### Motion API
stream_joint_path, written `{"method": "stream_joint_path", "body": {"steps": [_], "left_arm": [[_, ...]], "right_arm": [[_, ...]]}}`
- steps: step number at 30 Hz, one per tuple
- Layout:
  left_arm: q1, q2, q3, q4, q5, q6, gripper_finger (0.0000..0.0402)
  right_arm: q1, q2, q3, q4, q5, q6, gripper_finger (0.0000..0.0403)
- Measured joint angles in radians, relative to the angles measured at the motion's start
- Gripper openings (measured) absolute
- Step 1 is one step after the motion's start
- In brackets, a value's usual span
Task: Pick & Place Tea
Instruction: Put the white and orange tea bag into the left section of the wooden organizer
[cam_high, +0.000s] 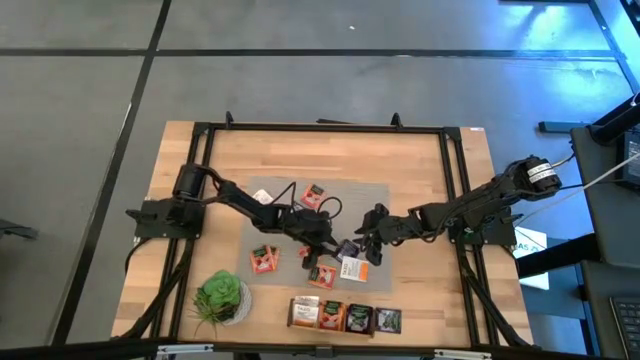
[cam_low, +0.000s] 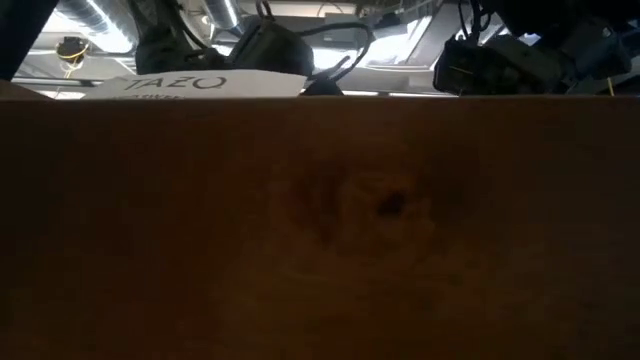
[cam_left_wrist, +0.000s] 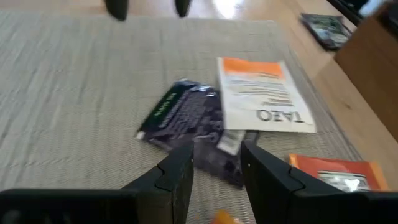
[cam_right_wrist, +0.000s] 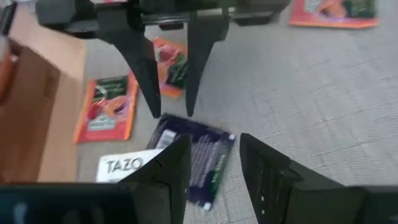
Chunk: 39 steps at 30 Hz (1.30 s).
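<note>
Left gripper (cam_left_wrist: 214, 171) — fingers parted, nothing clamped; the near edge of a dark purple sachet (cam_left_wrist: 186, 121) lies flat on the grey mat (cam_left_wrist: 74, 81) in the gap between the tips and just beyond them.
White-and-orange sachet (cam_left_wrist: 264, 93) — just beyond the same fingers, to one side, its edge overlapping the dark purple sachet.
Orange sachet (cam_left_wrist: 336, 174) — flat on the mat, beside one left finger.
Right gripper (cam_right_wrist: 214, 162) — fingers parted, gripping nothing; the dark purple sachet lies under and just past its tips, and the left arm's two fingers (cam_right_wrist: 143, 68) point down at the sachet's far edge.
Other orange sachets (cam_right_wrist: 109, 106) — farther off on the mat, beyond the left fingers.
Row of sachets (cam_high: 345, 317) — on the wooden table (cam_high: 430, 160), off the mat, well apart from both grippers.
Potted plant (cam_high: 220, 297) — beside that row.
</note>
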Motion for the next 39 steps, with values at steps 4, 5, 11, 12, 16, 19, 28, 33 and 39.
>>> {"method": "stream_joint_path", "body": {"steps": [4,5,11,12,16,19,28,33,39], "left_arm": [[-0.024,0.000,0.000,0.033,0.001,0.033,0.0127],[-0.029,0.000,0.000,0.043,0.000,0.034,0.0128],[-0.036,0.000,-0.001,0.043,-0.009,0.034,0.0128],[-0.036,0.000,-0.001,0.042,-0.009,0.033,0.0127],[-0.034,0.000,-0.001,0.041,-0.010,0.027,0.0127],[-0.035,0.000,-0.001,0.044,-0.010,0.026,0.0128],[-0.034,0.000,-0.001,0.044,-0.038,0.026,0.0128],[-0.034,0.000,0.000,0.044,-0.071,0.050,0.0128],[-0.034,0.000,0.000,0.044,-0.080,0.051,0.0127]], "right_arm": [[0.004,0.029,0.000,0.000,-0.057,-0.008,0.0138],[0.007,0.045,0.000,0.013,-0.072,-0.017,0.0138],[0.018,0.162,0.000,0.155,-0.150,-0.056,0.0138],[0.018,0.181,0.000,0.181,-0.177,-0.055,0.0138],[0.019,0.230,0.000,0.238,-0.263,-0.051,0.0138],[0.035,0.254,0.000,0.240,-0.274,-0.088,0.0138],[0.088,0.324,0.006,0.266,-0.138,-0.263,0.0138],[0.093,0.332,0.004,0.261,0.041,-0.261,0.0138],[0.080,0.334,0.002,0.252,0.157,-0.199,0.0138]]}}
